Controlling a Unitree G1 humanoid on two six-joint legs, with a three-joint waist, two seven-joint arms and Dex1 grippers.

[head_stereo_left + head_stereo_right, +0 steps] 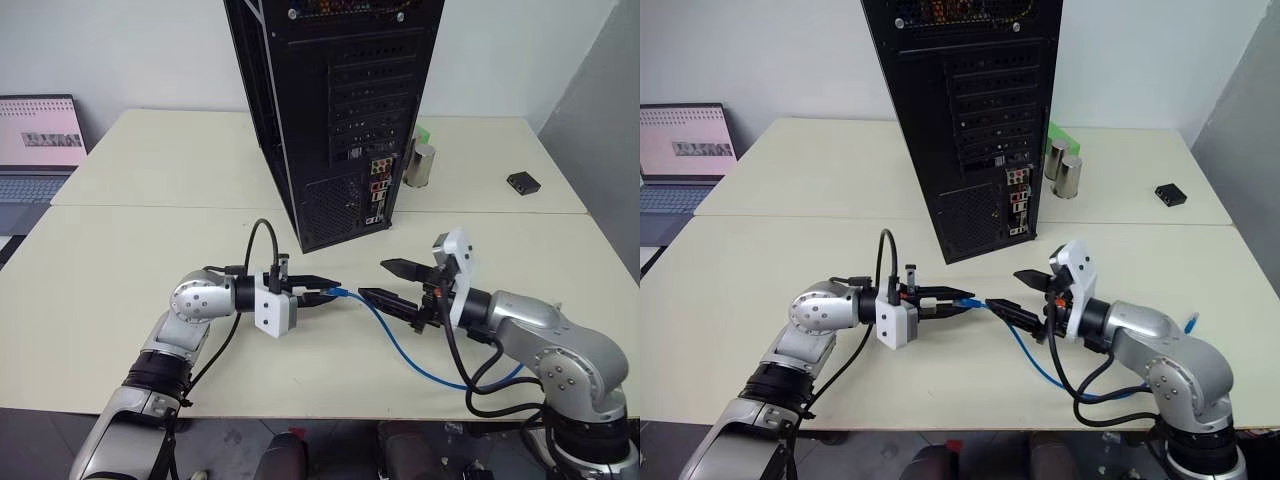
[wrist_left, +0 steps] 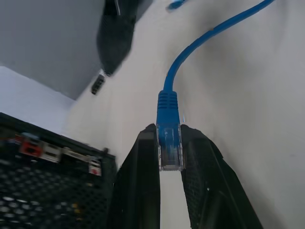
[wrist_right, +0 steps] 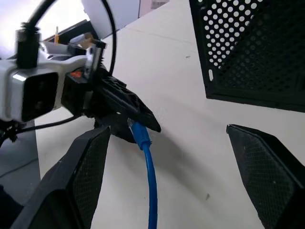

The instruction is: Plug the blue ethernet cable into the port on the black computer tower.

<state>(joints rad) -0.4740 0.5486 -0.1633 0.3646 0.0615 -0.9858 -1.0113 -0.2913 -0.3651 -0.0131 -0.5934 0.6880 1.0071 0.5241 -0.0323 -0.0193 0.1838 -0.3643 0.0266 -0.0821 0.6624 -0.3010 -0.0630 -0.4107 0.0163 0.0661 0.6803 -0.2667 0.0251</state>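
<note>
Holding the plug end of the blue ethernet cable (image 1: 400,340) clamped between its two black fingers, the left gripper (image 1: 322,290) sits low over the cream table (image 1: 120,250), at about seven o'clock from the black computer tower (image 1: 330,110) in the head views; the left wrist view shows the blue boot and clear plug tip pinched squarely between the pads. From there the cord runs off toward four o'clock, sags onto the tabletop and curls under the right arm. Just to the right, the right gripper (image 1: 395,282) faces the left one with its jaws spread wide and nothing between them, close to the cable but apart from it. The tower stands upright at the table's middle, its rear panel turned toward the robot, and the port (image 1: 377,195) sits in the coloured connector cluster near the panel's lower right edge, roughly at one o'clock from the held plug and well apart from it. By the look of it, the step in hand is passing the plug from the left grip to the right; next the right arm would need to take hold, turn the plug tip toward the panel, and line it up with the small socket before pushing in
</note>
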